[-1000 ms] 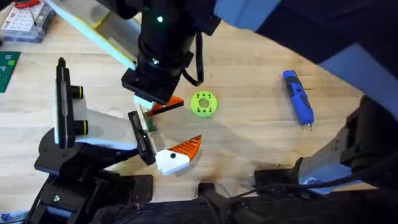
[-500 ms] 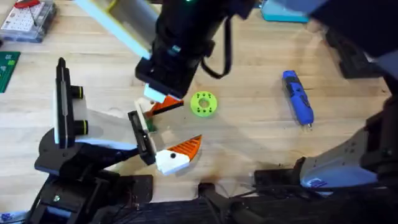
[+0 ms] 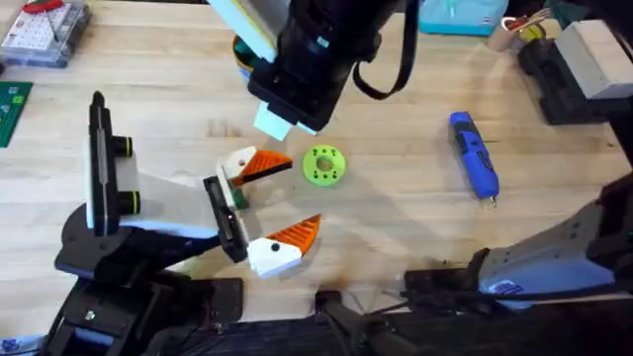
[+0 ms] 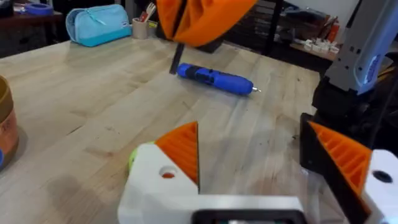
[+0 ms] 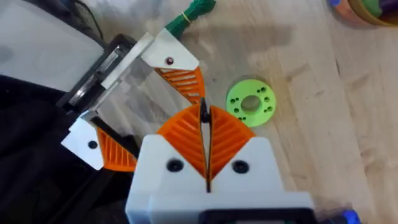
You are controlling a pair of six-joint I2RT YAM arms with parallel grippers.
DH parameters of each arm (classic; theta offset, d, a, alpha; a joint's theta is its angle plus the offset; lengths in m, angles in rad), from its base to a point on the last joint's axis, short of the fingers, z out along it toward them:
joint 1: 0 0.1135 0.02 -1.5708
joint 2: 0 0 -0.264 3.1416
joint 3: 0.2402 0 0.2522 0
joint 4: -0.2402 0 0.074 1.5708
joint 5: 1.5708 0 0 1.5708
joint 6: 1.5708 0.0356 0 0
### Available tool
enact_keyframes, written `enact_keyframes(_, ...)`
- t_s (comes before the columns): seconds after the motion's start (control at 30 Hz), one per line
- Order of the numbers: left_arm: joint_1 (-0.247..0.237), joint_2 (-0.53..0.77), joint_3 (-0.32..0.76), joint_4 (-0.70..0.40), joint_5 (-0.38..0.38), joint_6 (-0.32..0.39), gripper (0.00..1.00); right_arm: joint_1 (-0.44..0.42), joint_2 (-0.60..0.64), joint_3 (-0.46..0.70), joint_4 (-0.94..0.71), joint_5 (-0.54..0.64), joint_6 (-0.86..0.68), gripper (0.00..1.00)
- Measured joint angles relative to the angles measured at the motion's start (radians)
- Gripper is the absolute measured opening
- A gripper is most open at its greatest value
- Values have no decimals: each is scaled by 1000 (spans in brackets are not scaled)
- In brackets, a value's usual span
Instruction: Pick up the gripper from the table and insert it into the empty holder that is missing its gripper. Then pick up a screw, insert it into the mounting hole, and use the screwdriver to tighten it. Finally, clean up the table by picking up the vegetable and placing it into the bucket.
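right gripper (image 5: 205,140): fingers pressed together, empty, beside the green disc (image 3: 324,165)
left gripper (image 3: 265,210): fingers spread, both orange tips fitted, low over the table (image 3: 396,218)
screwdriver (image 3: 474,155): lying on the table, well apart to the right

Right gripper (image 5: 205,134) closed, raised mid-table; left gripper (image 4: 261,162) low, open.
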Motion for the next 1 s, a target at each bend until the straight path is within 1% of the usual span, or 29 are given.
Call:
enact_keyframes(0.13,0,0,0,0,0,0,988,0,2,0,15,-7,-18,7)
enact_keyframes(0.43,0,0,0,0,0,0,986,0,49,0,19,-75,-65,8)
enact_keyframes(0.57,0,0,0,0,0,0,986,0,66,0,27,-83,-71,8)
enact_keyframes(1.0,0,0,0,-2,0,0,986,7,67,0,48,-92,-77,8)
